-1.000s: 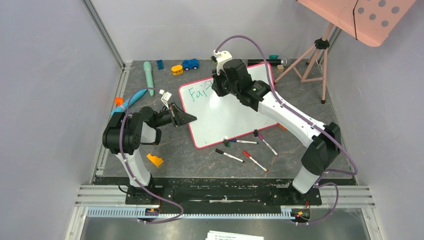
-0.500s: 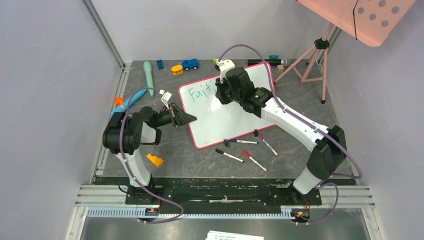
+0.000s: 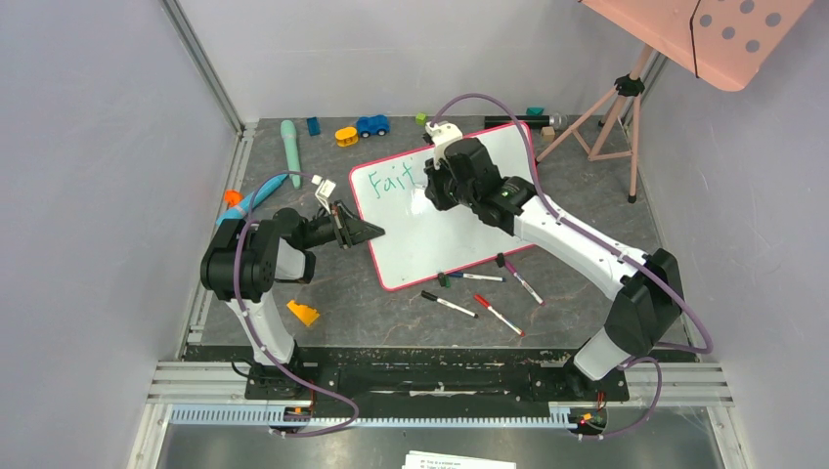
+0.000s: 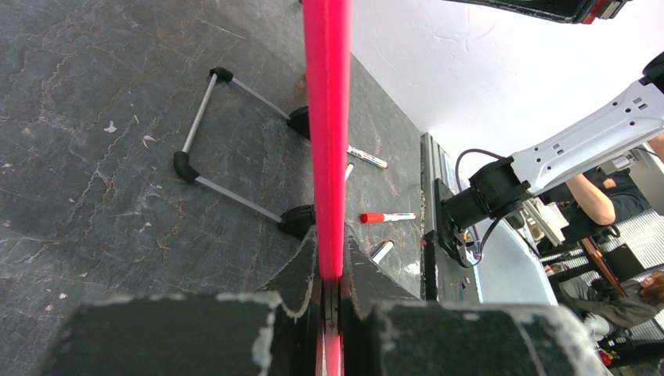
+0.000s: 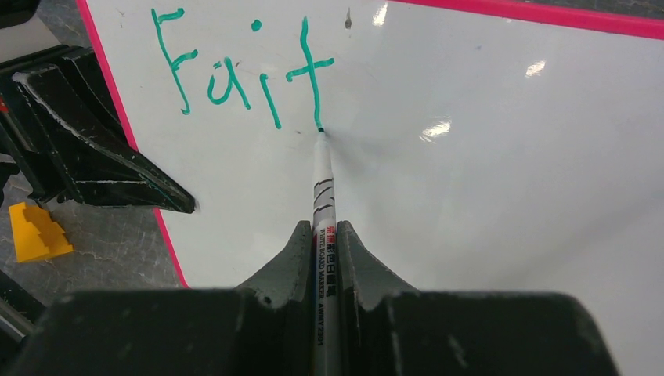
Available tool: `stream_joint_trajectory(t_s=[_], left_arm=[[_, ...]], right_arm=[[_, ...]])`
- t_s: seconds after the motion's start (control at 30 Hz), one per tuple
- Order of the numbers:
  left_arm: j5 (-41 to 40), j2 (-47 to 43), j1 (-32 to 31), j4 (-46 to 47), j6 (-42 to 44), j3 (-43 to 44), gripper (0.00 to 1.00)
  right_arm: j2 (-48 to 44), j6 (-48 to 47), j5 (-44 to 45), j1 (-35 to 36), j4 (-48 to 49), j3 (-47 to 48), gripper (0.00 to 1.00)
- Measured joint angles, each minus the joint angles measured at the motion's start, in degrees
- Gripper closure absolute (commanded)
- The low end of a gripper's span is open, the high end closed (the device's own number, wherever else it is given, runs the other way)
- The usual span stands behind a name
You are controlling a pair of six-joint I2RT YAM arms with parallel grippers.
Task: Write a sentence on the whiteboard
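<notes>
Right tool (image 5: 323, 235): clamped shut on a slim white marker with a green tip (image 5: 322, 184). The barrel runs straight out between the jaws, so I can steer it like a pencil.
Marker tip: touching the board just ahead of the tool, at the foot of the "t" stroke.
Sentence: the green handwritten sentence (image 5: 235, 74) reads "Fait", ahead and left of the tip. By my judgement most of it is yet to come.
Whiteboard: the large glossy white whiteboard with a pink-red rim (image 5: 485, 204) lies beneath and ahead of the tool. It is bare to the right of the tip, where the next letters belong.
Left tool (image 4: 329, 274): closed on the whiteboard's edge, left of the writing tool. I reckon it braces the board against pen pressure.
Counter: the dark grey stone-patterned counter (image 3: 391, 313) carries the board. Loose spare markers (image 3: 499, 315) lie behind the writing tool, out of the way.
</notes>
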Motion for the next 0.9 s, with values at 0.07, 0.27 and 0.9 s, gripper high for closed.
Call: stream_joint_trajectory(t_s=[0.07, 0.27, 0.9], left_arm=[[0.0, 0.0, 0.0, 0.0, 0.0, 0.0, 0.98], [0.11, 0.0, -0.02, 0.11, 0.02, 0.0, 0.98], [0.24, 0.0, -0.02, 0.15, 0.02, 0.0, 0.98]], right_arm=[[0.0, -0.02, 0.13, 0.0, -0.31, 0.22, 1.0], [1.03, -0.07, 1.75, -0.07, -1.46, 3.08, 1.0], [1.44, -0.9, 2.23, -1.09, -1.79, 7.19, 1.0]])
